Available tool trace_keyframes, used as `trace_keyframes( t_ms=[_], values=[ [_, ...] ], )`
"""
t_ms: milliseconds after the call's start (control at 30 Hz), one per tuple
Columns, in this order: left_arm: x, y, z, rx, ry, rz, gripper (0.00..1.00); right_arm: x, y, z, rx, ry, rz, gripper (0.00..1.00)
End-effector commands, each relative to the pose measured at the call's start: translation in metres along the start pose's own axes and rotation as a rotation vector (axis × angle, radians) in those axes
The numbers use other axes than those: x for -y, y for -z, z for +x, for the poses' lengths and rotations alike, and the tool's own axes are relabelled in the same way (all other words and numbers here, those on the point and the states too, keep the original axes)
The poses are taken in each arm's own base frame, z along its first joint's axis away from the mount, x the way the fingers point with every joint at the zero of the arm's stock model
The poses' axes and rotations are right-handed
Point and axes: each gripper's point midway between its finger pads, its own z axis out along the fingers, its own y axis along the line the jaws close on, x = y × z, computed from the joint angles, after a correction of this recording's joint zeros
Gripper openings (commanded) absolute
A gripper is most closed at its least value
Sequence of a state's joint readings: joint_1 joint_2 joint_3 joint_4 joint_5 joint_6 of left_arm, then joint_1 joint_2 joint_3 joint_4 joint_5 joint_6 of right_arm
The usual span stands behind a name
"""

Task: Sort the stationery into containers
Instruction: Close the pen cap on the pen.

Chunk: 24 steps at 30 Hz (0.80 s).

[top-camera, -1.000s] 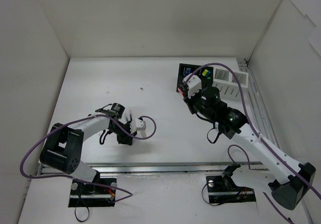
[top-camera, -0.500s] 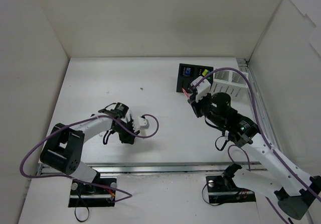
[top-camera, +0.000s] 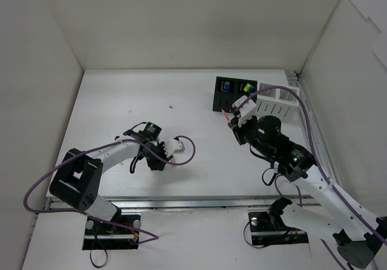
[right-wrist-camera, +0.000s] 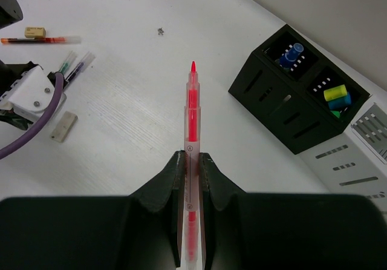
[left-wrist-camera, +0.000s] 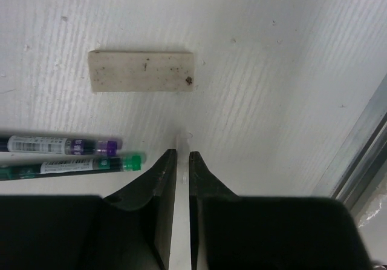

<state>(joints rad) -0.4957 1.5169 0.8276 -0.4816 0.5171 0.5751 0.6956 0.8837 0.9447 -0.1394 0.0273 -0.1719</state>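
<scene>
My right gripper [right-wrist-camera: 192, 156] is shut on a thin red pen [right-wrist-camera: 192, 100], which points forward above the table short of the black two-compartment box [right-wrist-camera: 290, 109]. That box holds a blue-capped bottle [right-wrist-camera: 292, 52] and yellow and green highlighters [right-wrist-camera: 335, 94]. White perforated boxes [right-wrist-camera: 363, 155] stand beside it. My left gripper [left-wrist-camera: 182, 156] is shut on a thin clear pen just above the table. A pale eraser [left-wrist-camera: 142, 71] lies ahead of it. Two dark pens lie to its left, one purple-capped [left-wrist-camera: 60, 144] and one green-capped [left-wrist-camera: 72, 166]. From above, the left gripper [top-camera: 157, 160] is front left and the right gripper [top-camera: 233, 115] is near the black box [top-camera: 233, 94].
Another red pen [right-wrist-camera: 42, 40] and a small eraser [right-wrist-camera: 35, 32] lie far left in the right wrist view. A metal rail [left-wrist-camera: 363, 155] runs along the table's near edge. White walls close in the table on three sides. Purple cables loop off both arms.
My right gripper has moved only a little near the black box, the red pen still in it. The left gripper has shifted a little to the right.
</scene>
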Motion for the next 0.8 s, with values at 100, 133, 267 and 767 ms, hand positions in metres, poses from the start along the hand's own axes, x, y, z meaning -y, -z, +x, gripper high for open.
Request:
trace_keyframes(
  t_ms=[100, 133, 267, 767],
  values=[
    [-0.018, 0.038, -0.051, 0.087, -0.001, 0.007, 0.0, 0.001, 0.002, -0.018, 0.094, -0.021, 0.012, 0.03],
    [-0.021, 0.047, -0.061, 0.097, -0.011, 0.017, 0.0, 0.002, 0.003, -0.018, 0.102, -0.029, 0.017, 0.03],
    [-0.022, 0.053, -0.07, 0.114, -0.04, 0.121, 0.0, 0.0, 0.003, -0.009, 0.101, -0.047, 0.016, 0.03],
    [-0.14, 0.138, -0.219, 0.373, -0.054, -0.147, 0.0, -0.004, 0.001, 0.012, 0.179, -0.19, 0.039, 0.02]
  ],
)
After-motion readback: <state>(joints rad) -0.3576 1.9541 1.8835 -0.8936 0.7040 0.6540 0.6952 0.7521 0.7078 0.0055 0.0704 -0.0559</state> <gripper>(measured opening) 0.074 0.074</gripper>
